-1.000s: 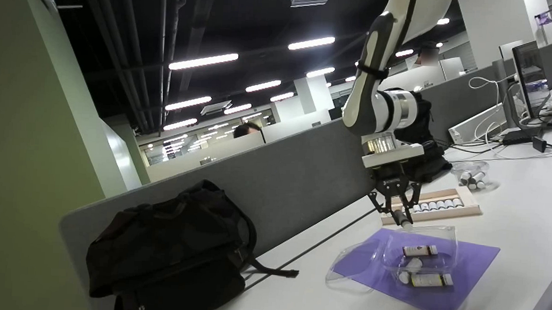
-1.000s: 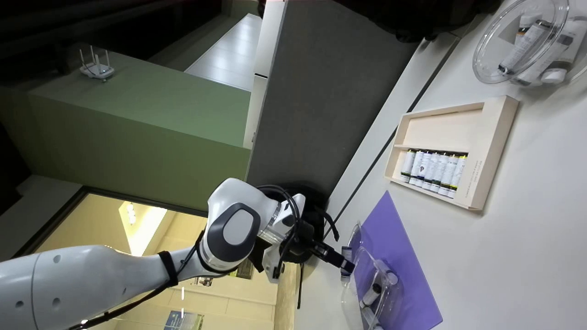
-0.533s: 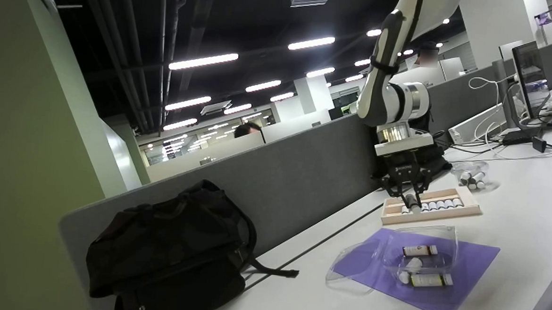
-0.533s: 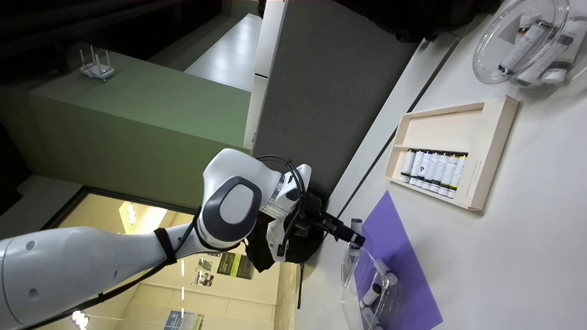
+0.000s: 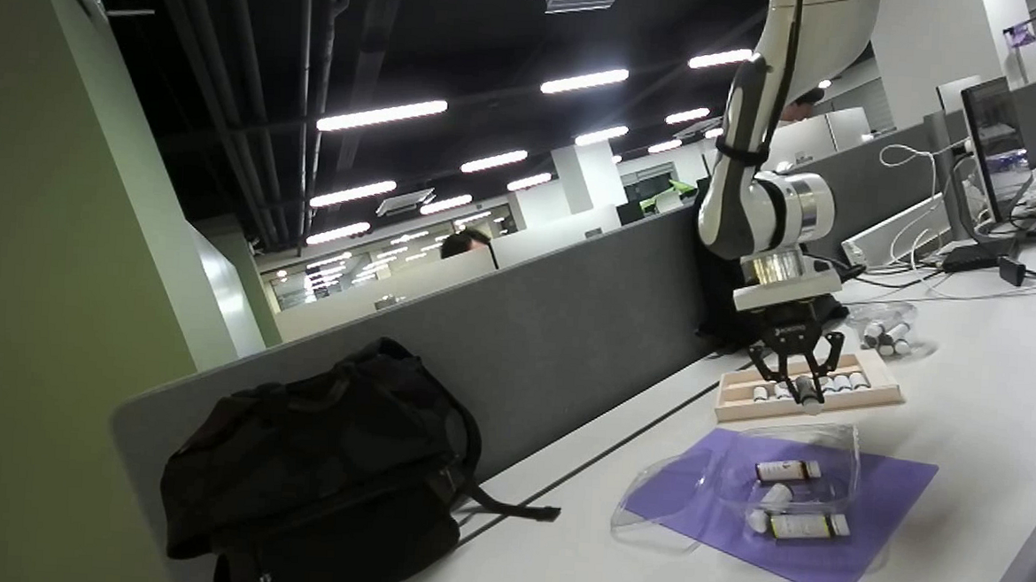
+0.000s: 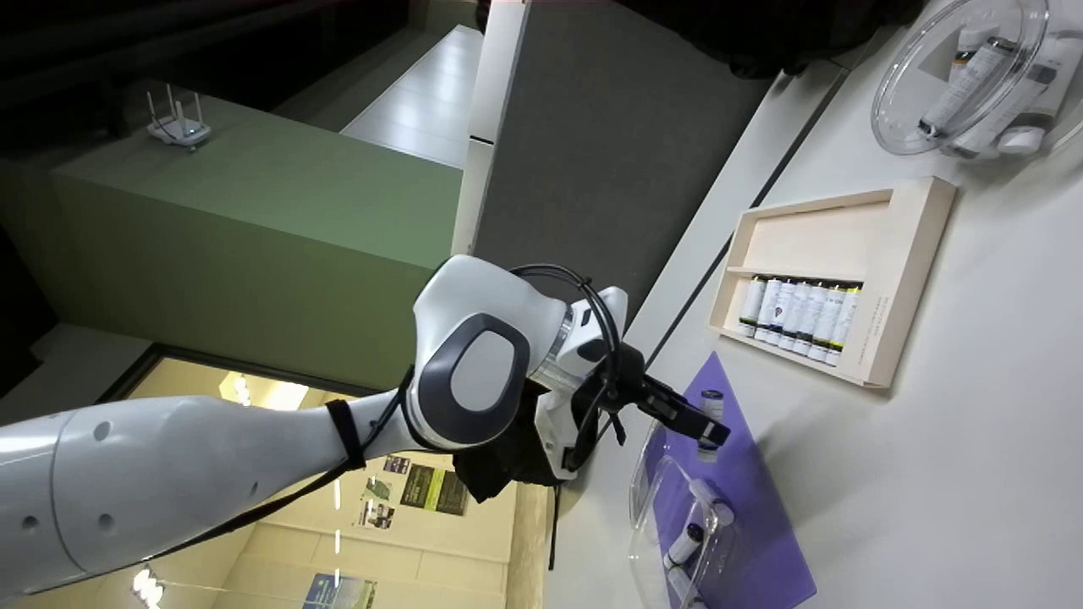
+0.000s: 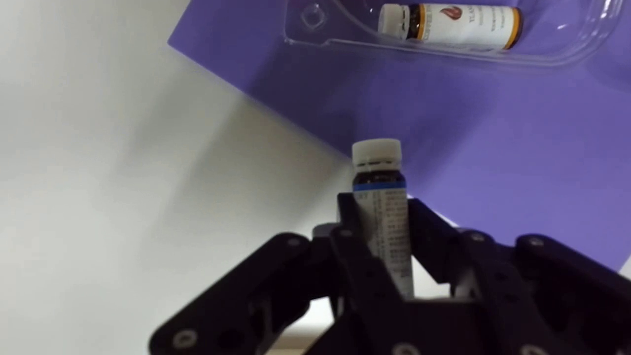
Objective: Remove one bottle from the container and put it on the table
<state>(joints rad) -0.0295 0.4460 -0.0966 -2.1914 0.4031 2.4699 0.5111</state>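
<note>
While aloft, a white-capped bottle (image 7: 384, 217)

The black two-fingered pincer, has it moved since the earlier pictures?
Yes: in an exterior view, the pincer has shifted toward the picture's right, relative to the rectangular pale wooden box.

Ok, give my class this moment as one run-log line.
pincer: closed on bottle; bottle: aloft, outside container; container: other bottles inside; table: bottle not yet placed
</note>
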